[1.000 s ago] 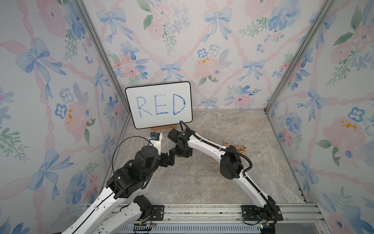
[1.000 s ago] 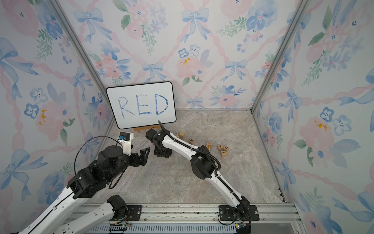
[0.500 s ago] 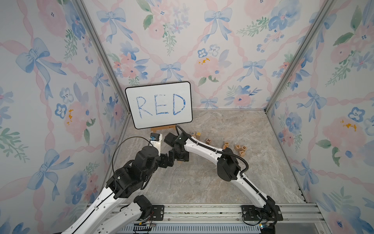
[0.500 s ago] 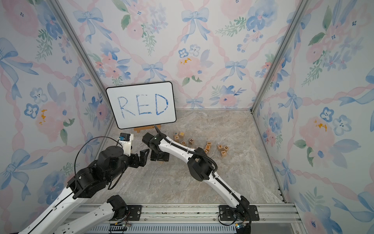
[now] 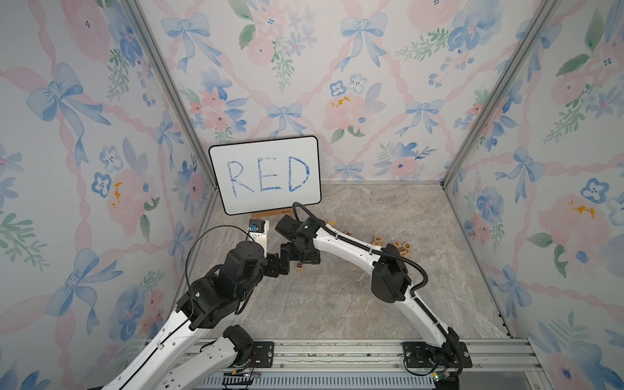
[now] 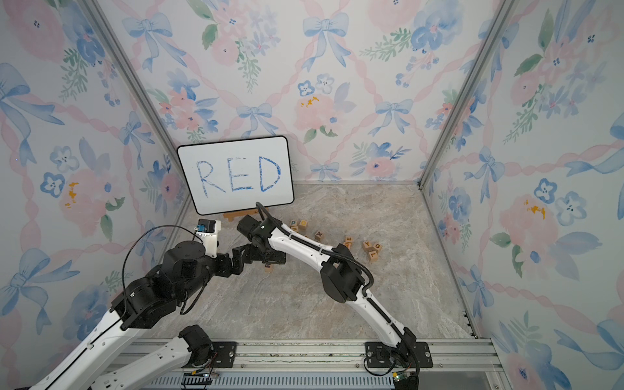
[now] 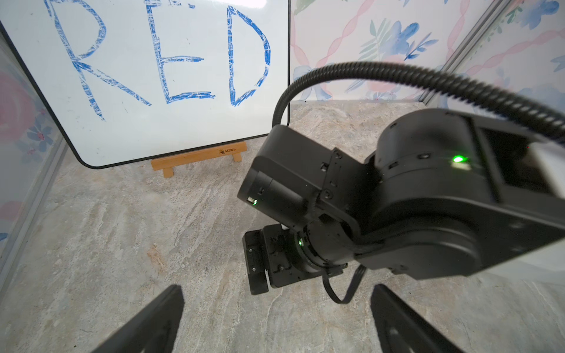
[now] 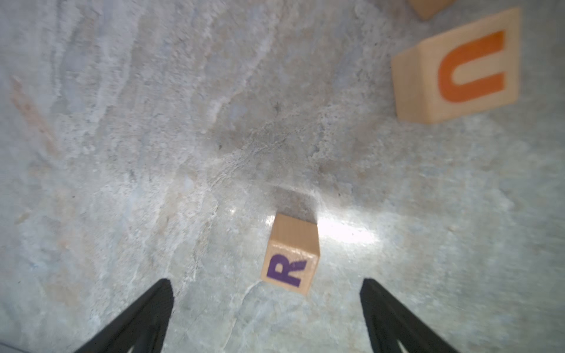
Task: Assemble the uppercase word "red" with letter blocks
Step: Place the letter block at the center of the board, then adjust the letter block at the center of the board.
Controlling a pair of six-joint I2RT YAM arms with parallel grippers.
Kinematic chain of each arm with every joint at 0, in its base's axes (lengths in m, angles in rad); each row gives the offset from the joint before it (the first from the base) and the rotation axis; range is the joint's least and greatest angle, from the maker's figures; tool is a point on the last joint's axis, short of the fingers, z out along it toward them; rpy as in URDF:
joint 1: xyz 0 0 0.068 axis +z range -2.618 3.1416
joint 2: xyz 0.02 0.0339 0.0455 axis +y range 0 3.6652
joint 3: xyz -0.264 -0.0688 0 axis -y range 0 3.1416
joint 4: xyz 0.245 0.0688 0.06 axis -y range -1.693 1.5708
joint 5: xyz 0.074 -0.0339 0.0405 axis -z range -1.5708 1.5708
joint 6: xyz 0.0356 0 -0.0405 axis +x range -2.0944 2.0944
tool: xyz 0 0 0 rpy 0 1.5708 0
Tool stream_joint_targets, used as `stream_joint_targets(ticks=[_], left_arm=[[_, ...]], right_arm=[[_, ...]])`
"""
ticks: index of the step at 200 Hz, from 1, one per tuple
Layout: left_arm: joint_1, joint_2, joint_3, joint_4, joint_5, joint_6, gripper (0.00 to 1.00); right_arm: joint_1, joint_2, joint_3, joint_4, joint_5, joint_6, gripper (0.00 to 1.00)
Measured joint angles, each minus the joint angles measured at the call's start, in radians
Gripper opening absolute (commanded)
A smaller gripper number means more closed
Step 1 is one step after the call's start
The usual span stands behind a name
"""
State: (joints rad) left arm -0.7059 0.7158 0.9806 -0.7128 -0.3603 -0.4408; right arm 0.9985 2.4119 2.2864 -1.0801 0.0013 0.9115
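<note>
The R letter block [image 8: 290, 259], light wood with a dark purple R facing up, lies on the stone floor between the wide-apart fingers of my right gripper [image 8: 266, 280], touching neither. In both top views it peeks out under the right gripper [image 5: 305, 260] as a small block [image 5: 300, 266] [image 6: 268, 267]. My left gripper [image 7: 278, 287] is open and empty just left of it [image 5: 284, 259], facing the right wrist. The E block [image 6: 348, 241] lies among loose blocks to the right. I cannot pick out the D block.
A white board [image 5: 266, 175] with blue RED stands on a wooden easel at the back left. A block with an orange U [image 8: 458, 67] lies near the R. Several other letter blocks [image 6: 371, 250] are scattered mid-floor to the right.
My right gripper has swung left toward the left gripper and gone from shut to open, leaving the R block on the floor. The left arm has held still.
</note>
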Motion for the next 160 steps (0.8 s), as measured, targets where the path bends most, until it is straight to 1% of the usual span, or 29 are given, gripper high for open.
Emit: stream_joint_targets(ticks=[61,126,160], left_arm=[[0.000,0.047,0.007,0.000,-0.002,-0.029,0.98],[0.008,0.179,-0.011,0.000,0.018,-0.077,0.98],[0.023,0.251,-0.027,0.000,0.043,-0.091,0.98]], right_arm=[[-0.014,-0.215,-0.280,0.140,-0.034,-0.008,0.97],[-0.077,-0.413,-0.520,0.227,-0.043,-0.061,0.97],[-0.114,-0.517,-0.628,0.227,-0.042,-0.092,0.97]])
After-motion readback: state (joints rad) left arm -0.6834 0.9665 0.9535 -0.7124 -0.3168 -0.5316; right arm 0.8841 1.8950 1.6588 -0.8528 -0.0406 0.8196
